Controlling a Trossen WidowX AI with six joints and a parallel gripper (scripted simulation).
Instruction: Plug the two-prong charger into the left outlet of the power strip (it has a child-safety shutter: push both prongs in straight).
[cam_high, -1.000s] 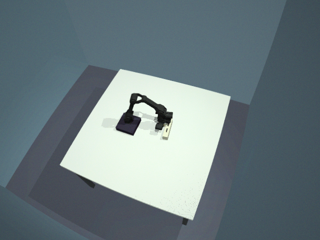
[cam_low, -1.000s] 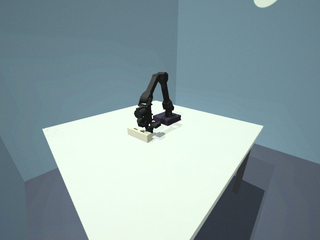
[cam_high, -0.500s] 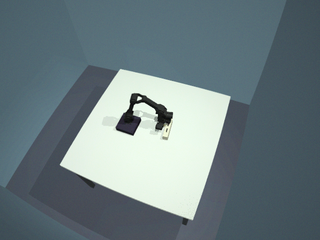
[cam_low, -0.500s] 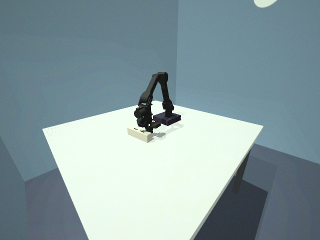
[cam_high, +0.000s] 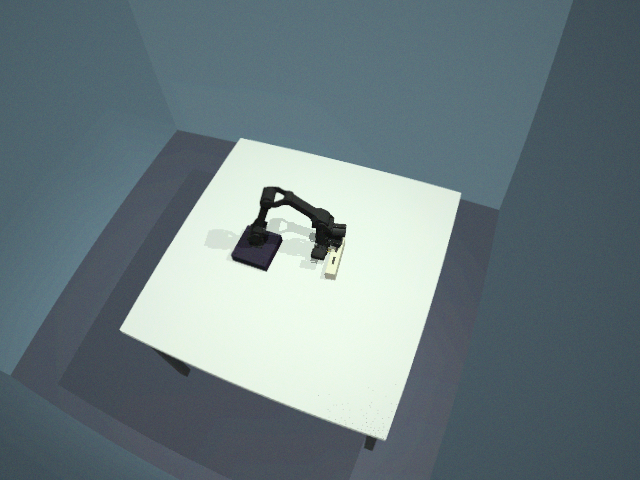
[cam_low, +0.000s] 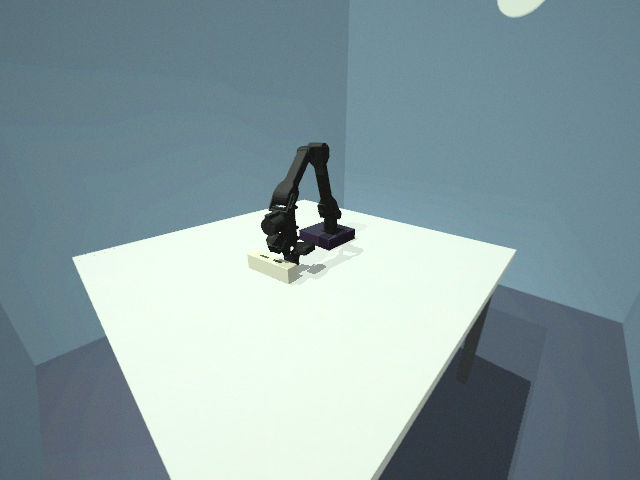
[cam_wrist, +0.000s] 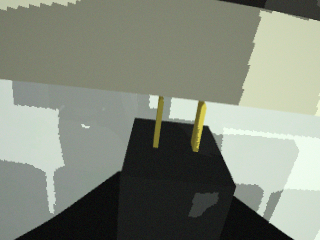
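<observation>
end effector (cam_high: 325, 253) (cam_low: 293, 258): clamped on the charger (cam_wrist: 176, 200) | tip: imo square both prongs (cam_wrist: 158, 122) (cam_wrist: 199, 126) over the strip's (cam_high: 331, 269) (cam_low: 271, 267) (cam_wrist: 125, 50) left slots, then push dead straight

So the black charger (cam_wrist: 175, 170) has both yellowish prongs sticking bare out of its flat face, and the chunky cream power strip (cam_high: 333, 263) (cam_low: 271, 267) (cam_wrist: 130, 50) just lies flat on the table, slots up.
</observation>
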